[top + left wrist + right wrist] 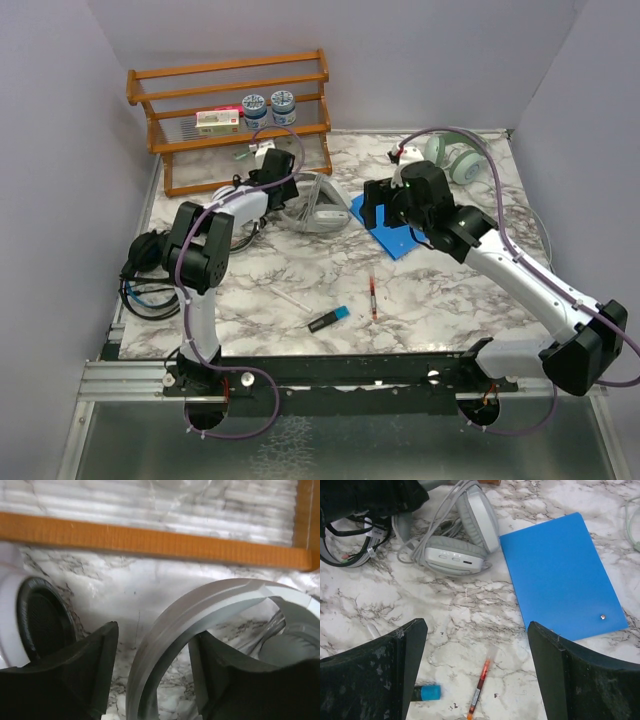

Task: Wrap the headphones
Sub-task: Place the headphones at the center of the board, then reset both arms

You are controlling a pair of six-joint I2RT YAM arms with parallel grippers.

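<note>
On wooden rack: 2 jars + box; L end effector spread, R end effector spread.

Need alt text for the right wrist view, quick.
Pale grey-white headphones lie on the marble table beside a blue folder. The right hand hangs open over a red pen and a blue-capped marker.
</note>
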